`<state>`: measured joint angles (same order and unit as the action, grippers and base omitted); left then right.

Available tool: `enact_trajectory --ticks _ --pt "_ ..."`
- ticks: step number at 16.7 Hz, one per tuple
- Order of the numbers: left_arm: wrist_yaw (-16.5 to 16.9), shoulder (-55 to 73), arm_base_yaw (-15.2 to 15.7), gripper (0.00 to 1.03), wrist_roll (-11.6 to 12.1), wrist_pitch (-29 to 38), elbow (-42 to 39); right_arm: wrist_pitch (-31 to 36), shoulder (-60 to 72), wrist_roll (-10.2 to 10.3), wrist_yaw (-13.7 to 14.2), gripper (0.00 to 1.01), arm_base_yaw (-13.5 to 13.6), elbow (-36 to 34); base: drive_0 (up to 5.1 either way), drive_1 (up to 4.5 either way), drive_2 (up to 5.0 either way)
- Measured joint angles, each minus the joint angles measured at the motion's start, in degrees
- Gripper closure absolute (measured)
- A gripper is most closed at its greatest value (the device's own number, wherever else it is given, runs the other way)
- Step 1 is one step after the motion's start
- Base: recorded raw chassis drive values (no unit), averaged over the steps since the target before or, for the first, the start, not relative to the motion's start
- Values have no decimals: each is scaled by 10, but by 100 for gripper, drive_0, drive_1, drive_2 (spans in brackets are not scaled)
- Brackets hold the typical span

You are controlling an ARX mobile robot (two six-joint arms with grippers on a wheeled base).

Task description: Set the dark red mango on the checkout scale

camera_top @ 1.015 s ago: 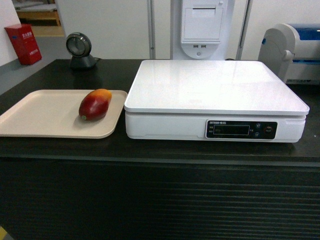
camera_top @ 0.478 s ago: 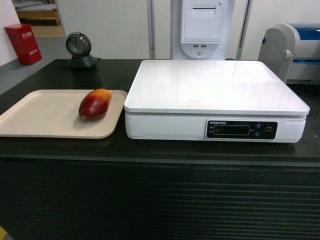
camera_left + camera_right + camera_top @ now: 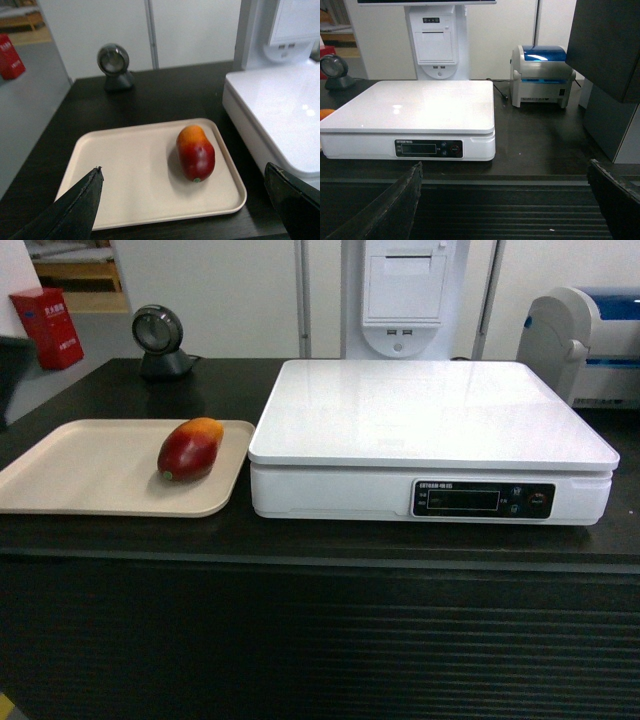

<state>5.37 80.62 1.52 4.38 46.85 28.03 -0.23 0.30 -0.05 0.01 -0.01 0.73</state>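
Three views, one moment. Head view: dark red mango (image 3: 190,449) lying on beige tray (image 3: 90,470), just left of scale (image 3: 430,435); both on checkout (image 3: 320,540) top; no gripper clearly seen. Left wrist view: left gripper (image 3: 187,200) fingers spread wide, holding nothing, mango between them farther off, orange end away from camera. Right wrist view: right gripper (image 3: 507,200) likewise spread, facing scale front; label printer (image 3: 542,75) behind at right.

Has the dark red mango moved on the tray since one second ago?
No. The dark red mango lies at the same spot on the beige tray, equally near the scale.
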Motion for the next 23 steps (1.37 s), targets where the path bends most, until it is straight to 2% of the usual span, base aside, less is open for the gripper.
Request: enact_trajectory --ticks 1,3,4,7,11,17,21,23 --pt "13 80 3 5 22 -24 56 0 0 0 0 3 0 0 0 0 0" --pt "44 188 3 5 25 -85 160 0 0 0 0 3 0 0 0 0 0" --pt "54 229 -2 5 18 -115 217 0 0 0 0 3 0 0 0 0 0" --pt "57 308 -25 5 15 -186 345 0 0 0 0 3 0 0 0 0 0" --pt "38 408 -36 5 17 -275 473 0 0 0 0 3 0 0 0 0 0" --pt "35 470 -48 5 17 -341 573 0 0 0 0 3 0 0 0 0 0" --pt "13 532 -53 5 37 -396 652 0 0 0 0 3 0 0 0 0 0" --pt "2 559 -49 5 39 -421 682 0 0 0 0 3 0 0 0 0 0"
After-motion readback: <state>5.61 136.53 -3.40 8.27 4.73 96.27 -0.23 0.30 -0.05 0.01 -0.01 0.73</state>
